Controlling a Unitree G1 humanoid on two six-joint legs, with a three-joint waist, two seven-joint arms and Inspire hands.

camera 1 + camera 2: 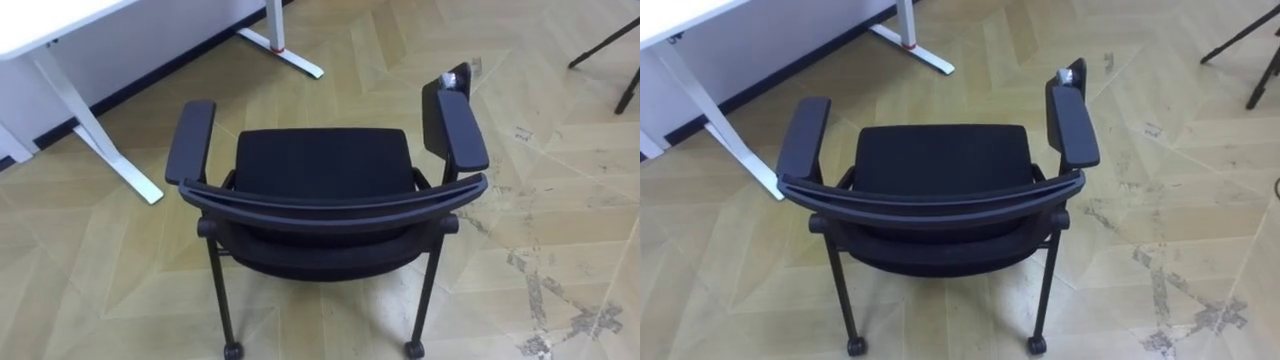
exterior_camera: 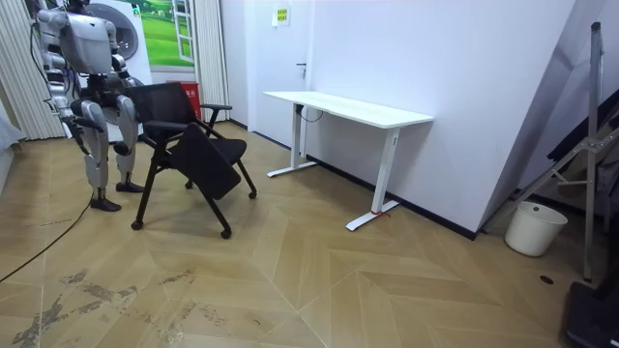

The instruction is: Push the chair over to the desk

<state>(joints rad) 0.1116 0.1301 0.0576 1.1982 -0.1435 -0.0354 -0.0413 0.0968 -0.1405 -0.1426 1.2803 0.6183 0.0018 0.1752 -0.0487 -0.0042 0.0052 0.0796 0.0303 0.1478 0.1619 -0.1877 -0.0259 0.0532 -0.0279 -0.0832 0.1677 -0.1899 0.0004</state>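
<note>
A black chair (image 1: 325, 165) with padded armrests and small castors stands right below me on the wood floor. Its curved backrest (image 1: 330, 208) is nearest to me and its seat faces a white desk (image 1: 60, 20). In the room view I stand close behind the chair (image 2: 193, 145), at the room view's left, facing it and the desk (image 2: 348, 106). A small silvery object (image 1: 455, 75) shows at the front tip of the chair's right armrest.
The desk's white legs and feet (image 1: 100, 140) stand on the floor ahead of the chair's left side. Dark tripod legs (image 1: 610, 50) reach in at the far right. A white bucket (image 2: 535, 227) sits by the wall at the room view's right. Scuffed floor lies to my right.
</note>
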